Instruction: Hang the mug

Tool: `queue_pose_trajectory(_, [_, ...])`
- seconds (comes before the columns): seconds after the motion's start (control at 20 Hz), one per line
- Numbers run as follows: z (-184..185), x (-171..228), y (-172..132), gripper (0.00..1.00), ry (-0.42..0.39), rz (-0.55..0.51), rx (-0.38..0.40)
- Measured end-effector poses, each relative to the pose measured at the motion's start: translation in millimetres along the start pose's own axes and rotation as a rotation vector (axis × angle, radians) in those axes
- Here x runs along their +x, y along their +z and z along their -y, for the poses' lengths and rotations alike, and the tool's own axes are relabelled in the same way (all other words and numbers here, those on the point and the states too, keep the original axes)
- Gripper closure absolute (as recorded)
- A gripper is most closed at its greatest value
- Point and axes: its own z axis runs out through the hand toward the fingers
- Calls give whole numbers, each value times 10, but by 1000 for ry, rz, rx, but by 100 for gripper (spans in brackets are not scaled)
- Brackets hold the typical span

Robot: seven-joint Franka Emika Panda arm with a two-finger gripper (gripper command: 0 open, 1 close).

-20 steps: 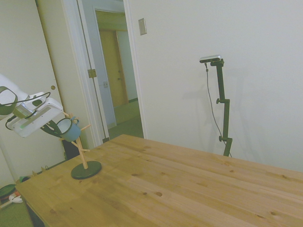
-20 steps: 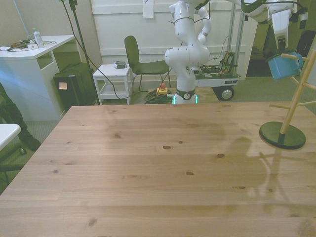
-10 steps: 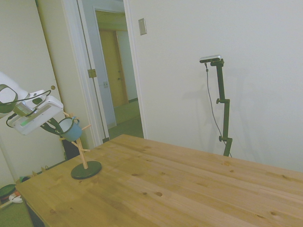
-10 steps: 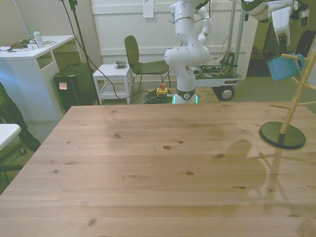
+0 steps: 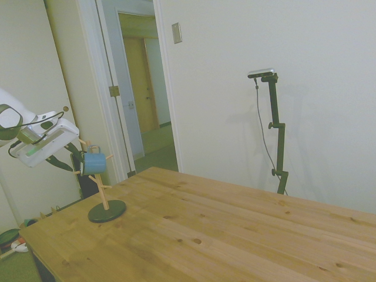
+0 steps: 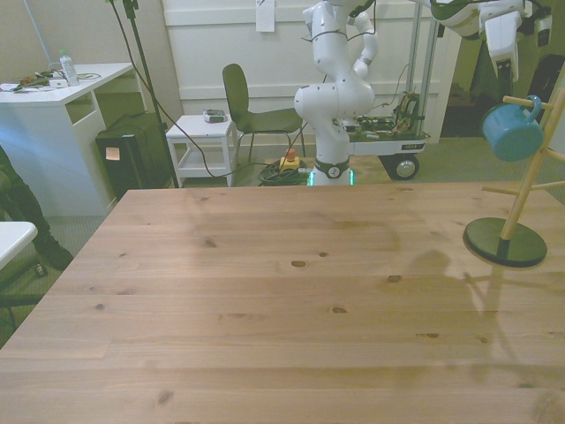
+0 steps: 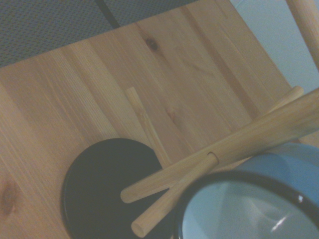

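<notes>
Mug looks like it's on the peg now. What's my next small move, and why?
Probably back the gripper straight away from the rack. In the side view the mug hangs by its handle from a peg and the open gripper still has one finger at the mug's rim; the front view agrees. Retreat slowly, since pegs stick out close by.

White walls, an open doorway (image 5: pixel 144 88), a green chair (image 6: pixel 252 110).

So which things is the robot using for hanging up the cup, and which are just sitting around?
For the job:
- the mug, hanging by its handle on a peg
- the wooden mug tree on its dark round base
- the gripper, close beside the mug

Just sitting around:
- the table
- the green chair
- the white desk
- the small white cart
</notes>
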Motion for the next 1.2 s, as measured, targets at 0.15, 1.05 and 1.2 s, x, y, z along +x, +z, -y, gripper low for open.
queue_pose_trajectory(0.15, [-37,9,-12,0,9,-2,1])
queue_pose_trajectory(1.05, [-2689,-245,-123,0,595,140,161])
queue_pose_trajectory(1.2, [-3114,-330,149,0,693,188,131])
